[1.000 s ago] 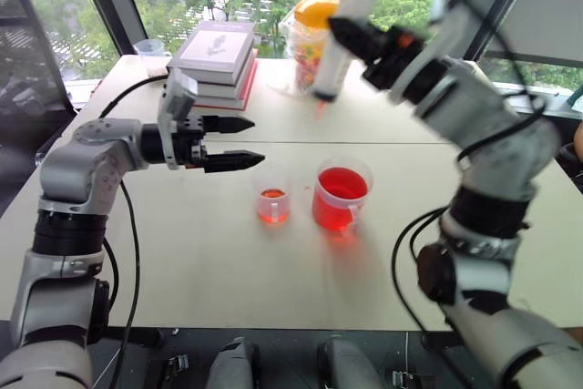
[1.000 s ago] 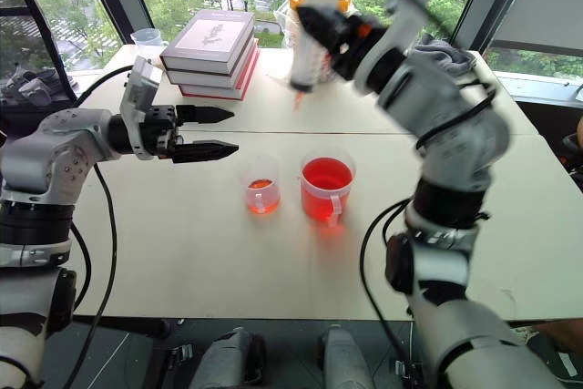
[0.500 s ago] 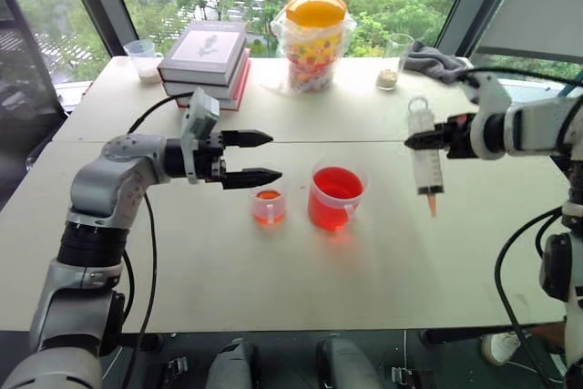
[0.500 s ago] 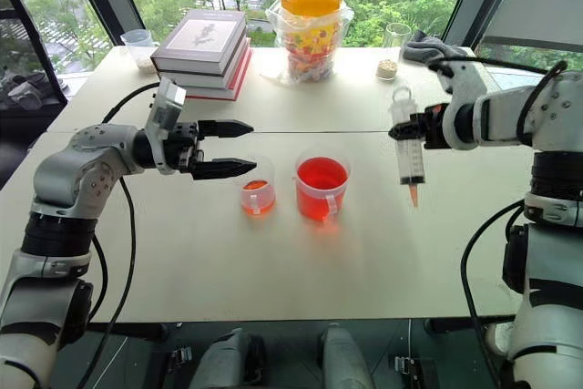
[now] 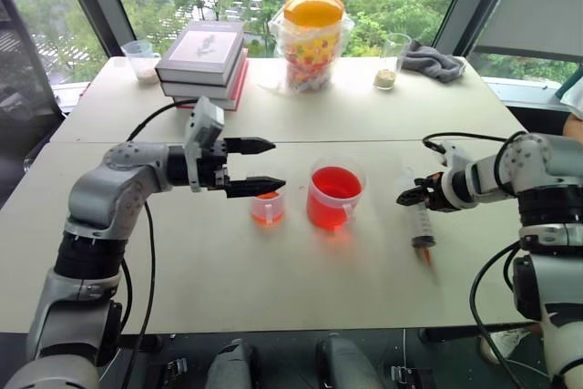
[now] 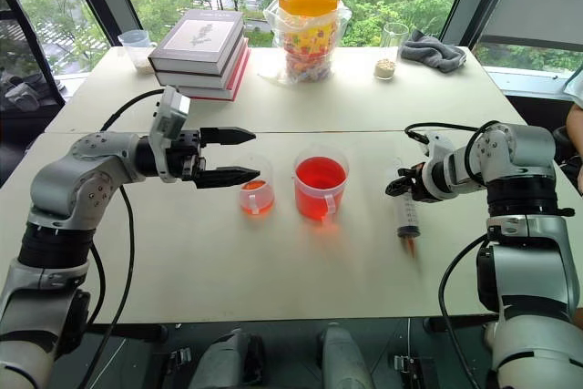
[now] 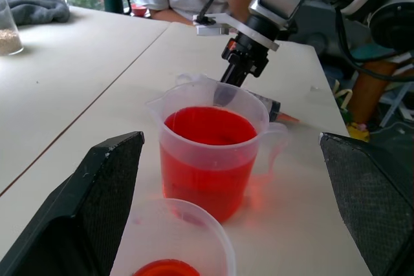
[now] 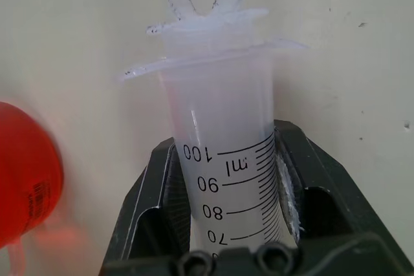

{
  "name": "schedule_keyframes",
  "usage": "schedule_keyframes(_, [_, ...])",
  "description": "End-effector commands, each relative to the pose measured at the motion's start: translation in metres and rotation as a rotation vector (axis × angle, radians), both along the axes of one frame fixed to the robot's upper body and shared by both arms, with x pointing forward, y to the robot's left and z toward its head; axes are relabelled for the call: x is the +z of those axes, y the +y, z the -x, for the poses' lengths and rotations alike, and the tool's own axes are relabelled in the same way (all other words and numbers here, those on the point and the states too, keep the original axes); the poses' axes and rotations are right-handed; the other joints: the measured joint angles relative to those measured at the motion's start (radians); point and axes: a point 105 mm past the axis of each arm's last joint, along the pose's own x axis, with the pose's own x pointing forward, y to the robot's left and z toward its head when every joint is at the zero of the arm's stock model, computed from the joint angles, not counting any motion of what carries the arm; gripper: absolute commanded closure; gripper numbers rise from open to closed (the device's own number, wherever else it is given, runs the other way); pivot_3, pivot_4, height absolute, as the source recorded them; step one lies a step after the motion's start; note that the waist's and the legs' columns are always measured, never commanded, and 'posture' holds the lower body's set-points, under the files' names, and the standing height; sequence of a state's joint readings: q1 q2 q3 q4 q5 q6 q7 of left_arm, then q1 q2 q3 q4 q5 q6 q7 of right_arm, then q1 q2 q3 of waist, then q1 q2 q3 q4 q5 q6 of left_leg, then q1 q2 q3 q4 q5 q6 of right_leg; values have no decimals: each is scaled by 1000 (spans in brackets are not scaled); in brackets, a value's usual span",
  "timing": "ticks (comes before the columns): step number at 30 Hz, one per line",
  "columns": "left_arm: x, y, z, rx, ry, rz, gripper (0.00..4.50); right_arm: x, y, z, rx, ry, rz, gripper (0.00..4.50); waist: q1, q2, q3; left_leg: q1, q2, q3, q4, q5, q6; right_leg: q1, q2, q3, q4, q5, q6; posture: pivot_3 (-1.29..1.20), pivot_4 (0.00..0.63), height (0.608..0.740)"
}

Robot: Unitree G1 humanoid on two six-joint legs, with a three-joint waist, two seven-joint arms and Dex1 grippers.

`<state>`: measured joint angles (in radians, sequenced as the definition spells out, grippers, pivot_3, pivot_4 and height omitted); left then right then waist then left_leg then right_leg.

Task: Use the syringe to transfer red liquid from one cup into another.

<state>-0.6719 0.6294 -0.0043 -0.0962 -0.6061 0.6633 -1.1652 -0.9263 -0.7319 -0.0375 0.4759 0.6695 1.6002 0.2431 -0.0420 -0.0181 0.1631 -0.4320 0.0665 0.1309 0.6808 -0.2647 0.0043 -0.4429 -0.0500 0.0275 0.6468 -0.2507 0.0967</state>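
- The syringe [image 6: 407, 216] is held above the table [image 6: 273, 271] at about three o'clock from the handled cup [image 6: 321, 187], well apart from it, with its orange tip toward the near edge and the plunger end away.
- The right gripper [image 6: 401, 187] sits over the plunger end of the barrel. In the wrist view its fingers [image 8: 145, 185] stand either side of the barrel. It still grips the syringe.
- With the syringe still held above the table, this reads as parking the tool, not drawing or dispensing.
- The handled cup stands near mid-table, well filled with red liquid [image 6: 321, 173]. Its handle faces the near edge.
- The small cup [image 6: 258, 196] stands just beside it at nine o'clock, a thin red layer at its bottom, so little has been moved across by the look of it.
- The left gripper [image 6: 244, 153] hangs level with its fingers spread wide and empty, tips well above the small cup's rim, probably waiting to steady a cup.
- Books [image 6: 200, 43] and a candy jar [image 6: 310, 20] sit at the far edge, clear of the work.
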Motion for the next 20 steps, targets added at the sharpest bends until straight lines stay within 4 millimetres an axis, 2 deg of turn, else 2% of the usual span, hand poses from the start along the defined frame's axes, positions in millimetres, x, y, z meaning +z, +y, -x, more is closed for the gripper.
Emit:
schedule_keyframes(1, [12,2,7,-7,-28,20,0,10,0,-2,1,-40,-18,893,0,0,0,0,0,0,0,0,0,0,0,0,0,0,0,0,150,740])
schedule_keyframes(3, [13,2,8,-10,-17,26,0,16,-2,-2,2,-62,-16,47,0,0,0,0,0,0,0,0,0,0,0,0,0,0,0,0,150,740])
schedule_keyframes(6, [14,2,8,-12,-14,24,0,32,-5,1,35,-133,0,47,3,0,0,0,0,0,1,0,0,0,0,0,0,0,0,0,150,740])
schedule_keyframes(9, [14,4,8,-9,-12,17,0,65,0,14,146,-296,21,47,8,0,0,-1,0,0,0,0,0,-1,0,0,0,0,0,0,150,740])
schedule_keyframes(10, [14,5,8,-5,-9,11,0,77,3,22,197,-352,26,47,8,0,0,-1,0,0,0,0,0,-1,0,0,0,0,0,0,150,740])
schedule_keyframes(12, [14,7,8,-2,-6,4,0,88,7,34,261,-411,39,47,10,0,0,-2,0,-1,-1,0,0,-1,0,-1,-1,0,1,0,150,740])
schedule_keyframes(16, [13,13,9,5,8,-17,0,113,20,75,456,-566,109,47,18,0,0,-1,0,-2,0,0,0,-1,0,-1,-1,0,0,0,150,740])
schedule_keyframes(20, [14,16,7,19,18,-17,0,124,28,93,524,-655,111,47,21,0,0,-1,0,-3,0,0,0,0,0,-1,-1,-2,-2,0,150,740])
